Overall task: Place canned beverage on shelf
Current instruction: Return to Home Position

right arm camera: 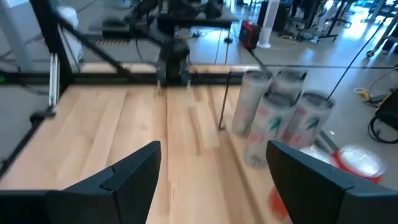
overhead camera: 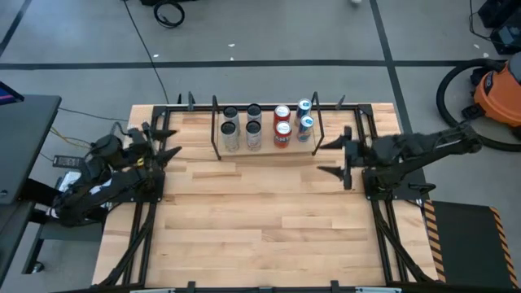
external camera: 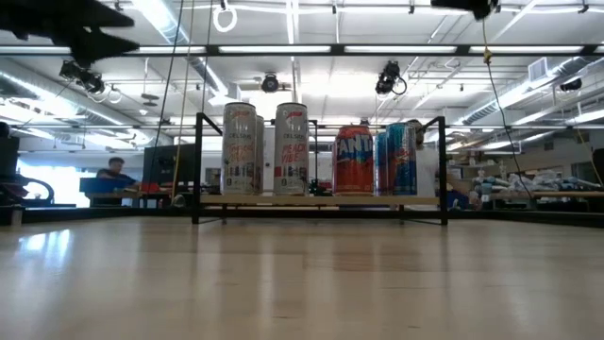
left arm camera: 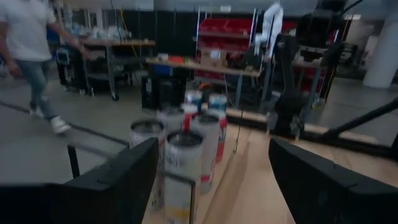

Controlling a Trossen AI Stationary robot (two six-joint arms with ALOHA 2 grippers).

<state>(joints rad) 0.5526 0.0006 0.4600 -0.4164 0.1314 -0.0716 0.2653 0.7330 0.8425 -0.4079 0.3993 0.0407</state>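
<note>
The left tool (overhead camera: 169, 142) and right tool (overhead camera: 324, 157), wide open and empty, flank the black-rod wooden shelf (overhead camera: 267, 140) of upright metal cans (overhead camera: 282, 134); I judge only retreating home remains.

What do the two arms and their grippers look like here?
Both arms are black, built of jointed links. The left gripper and right gripper each end in two black, wedge-shaped fingers. Pale markings show on the left arm; the right arm looks plain black.
</note>
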